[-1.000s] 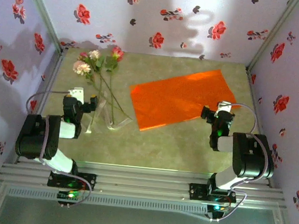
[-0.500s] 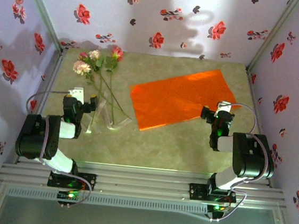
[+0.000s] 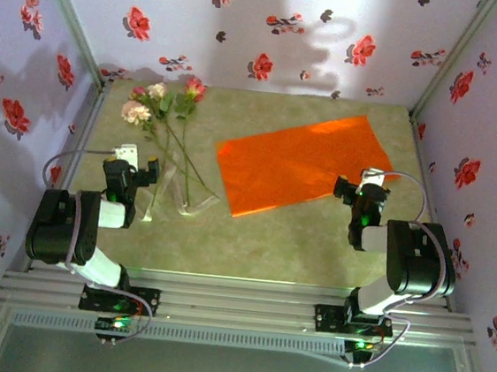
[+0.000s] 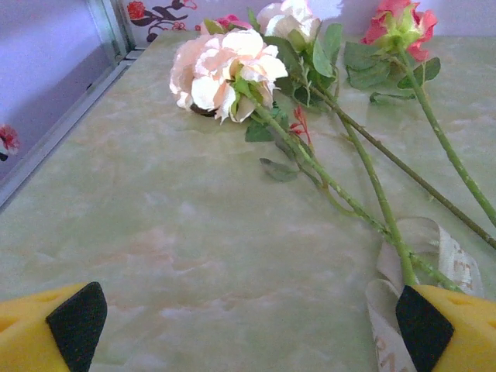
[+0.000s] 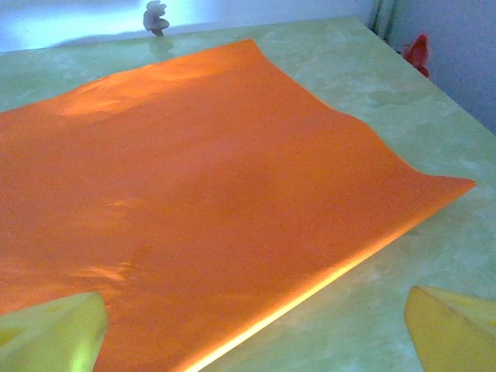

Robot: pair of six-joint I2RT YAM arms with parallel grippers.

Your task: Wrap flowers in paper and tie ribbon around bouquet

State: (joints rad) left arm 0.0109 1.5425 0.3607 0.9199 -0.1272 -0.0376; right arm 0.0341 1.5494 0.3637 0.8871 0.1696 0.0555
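Jaws on both of your arms stand wide apart, with nothing between them.

- Your left gripper (image 3: 142,162) sits low at the table's (image 3: 296,240) 8 o'clock side, nose toward 12. On its wrist view the left gripper (image 4: 248,335) brackets bare table, yellow fingers with dark pads (image 4: 75,322) at either bottom corner.
- Flowers (image 3: 163,115) lie flat at 10 o'clock in the top view, blooms toward 11 and stems trailing toward 5. From the left wrist you see the flowers (image 4: 232,70) at 12 to 1 o'clock: a cream-pink rose, a white one behind it and a magenta one to its right.
- Ribbon (image 3: 175,194) loops on the table at the stem ends, just beside your left gripper at its 3 o'clock. In the wrist view the ribbon (image 4: 438,252) passes under a stem, next to the right-hand pad; you cannot tell whether they touch.
- Paper (image 3: 304,163) lies flat at 1 o'clock, apart from the flowers.
- Your right gripper (image 3: 358,185) is at the sheet's near edge, at 4 o'clock. On the right wrist view the right gripper (image 5: 252,341) straddles that edge, one finger over the paper (image 5: 194,178) and one over bare table. The corner at 3 o'clock curls up slightly.
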